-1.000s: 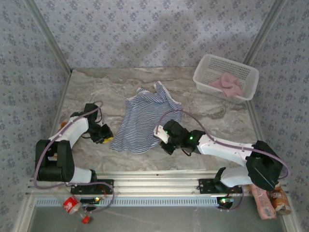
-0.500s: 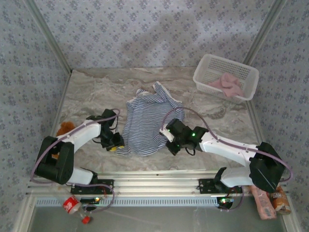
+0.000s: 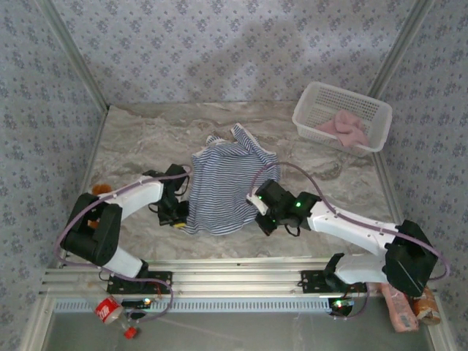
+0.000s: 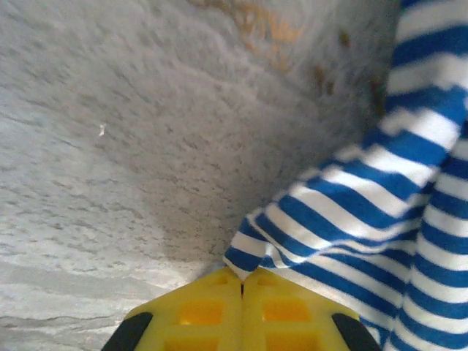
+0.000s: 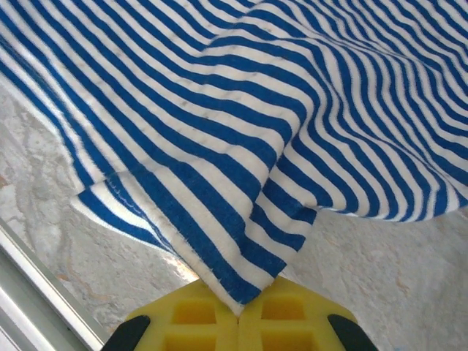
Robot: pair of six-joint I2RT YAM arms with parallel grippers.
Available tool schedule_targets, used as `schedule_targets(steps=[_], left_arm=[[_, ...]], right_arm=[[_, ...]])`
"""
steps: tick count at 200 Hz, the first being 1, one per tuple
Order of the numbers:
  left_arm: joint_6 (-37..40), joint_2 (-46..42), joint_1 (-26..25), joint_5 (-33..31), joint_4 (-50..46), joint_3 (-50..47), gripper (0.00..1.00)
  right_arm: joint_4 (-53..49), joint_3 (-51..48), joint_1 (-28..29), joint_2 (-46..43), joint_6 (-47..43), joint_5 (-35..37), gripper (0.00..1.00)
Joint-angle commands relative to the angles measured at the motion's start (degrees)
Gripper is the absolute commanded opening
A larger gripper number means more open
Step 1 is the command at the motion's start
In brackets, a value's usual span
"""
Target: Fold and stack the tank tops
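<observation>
The left fingers (image 4: 201, 313) are pressed together on the near left corner of the striped tank top (image 3: 223, 186), with a small peak of the hem caught between the yellow pads. The right fingers (image 5: 197, 316) are likewise closed on the same garment, pinching its near right corner where the cloth is already doubled over on itself.

The striped tank top lies on the marbled surface (image 3: 131, 139), spread roughly flat but rumpled. Its straps bunch at the far end, and the near hem is drawn up between the two grips. The pink tank top (image 3: 344, 128) is well apart from the striped tank top, beyond its far right side, lying crumpled inside the white basket (image 3: 306, 102).

By my reading, the task is at an early stage. The first garment is held at both near corners, which looks like the start of a fold, though no clean fold shows yet. Finishing that fold comes next. After it, the pink tank top has to be taken out, folded and stacked with the striped one.
</observation>
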Motion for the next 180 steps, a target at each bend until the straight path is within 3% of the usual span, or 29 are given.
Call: schedule_targets(steps=[1, 60, 101, 134, 180], left_arm=[[1.25, -4.39, 2.58, -1.38, -5.86, 4.62, 0.0], [2.9, -9.45, 9.38, 0.04, -15.56, 30.62, 0.0], [3.17, -7.02, 10.26, -1.43, -15.39, 53.79, 0.0], [5.51, -3.79, 10.14, -3.86, -13.43, 71.55, 0.0], [10.69, -2.64, 10.05, -10.82, -6.2, 75.84, 0.0]], right_arm=[[-4.63, -0.63, -2.07, -3.59, 2.47, 3.62, 0.0], [0.28, 8.08, -9.66, -14.52, -7.95, 8.96, 0.0], [3.06, 22.66, -17.03, -13.37, -20.84, 3.56, 0.0], [3.26, 35.77, -22.57, -10.75, -26.85, -5.52, 0.0], [7.97, 41.79, -24.88, -6.58, -29.66, -12.92, 0.0]])
